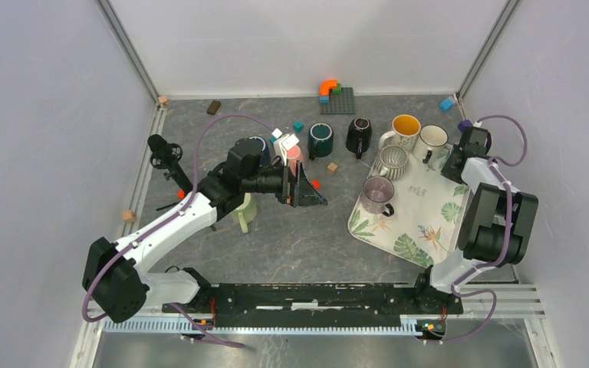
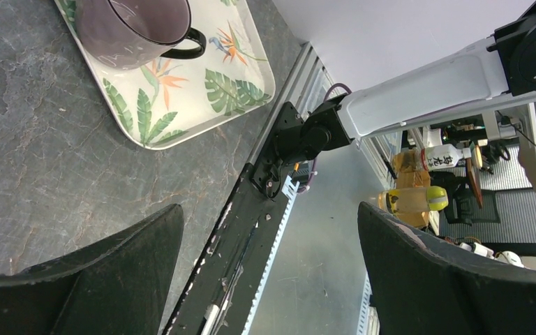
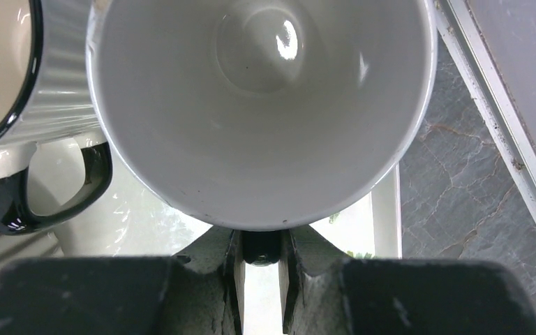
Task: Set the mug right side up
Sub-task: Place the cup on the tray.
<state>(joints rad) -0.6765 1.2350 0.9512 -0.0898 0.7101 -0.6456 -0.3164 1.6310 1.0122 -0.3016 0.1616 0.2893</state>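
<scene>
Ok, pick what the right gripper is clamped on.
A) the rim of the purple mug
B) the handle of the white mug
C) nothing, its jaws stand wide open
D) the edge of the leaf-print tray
B: in the right wrist view the right gripper is pinched shut on the dark handle of the white mug, whose open mouth faces the camera.

On the tray (image 1: 428,201), the white mug (image 1: 432,142) is hemmed in: a black-rimmed cream mug (image 1: 391,161) just beside it at 10 o'clock, a yellow-lined mug (image 1: 404,130) at 10 o'clock. Toward 6 o'clock the tray lies bare, and the table (image 1: 314,245) at its 9 o'clock is open.
</scene>
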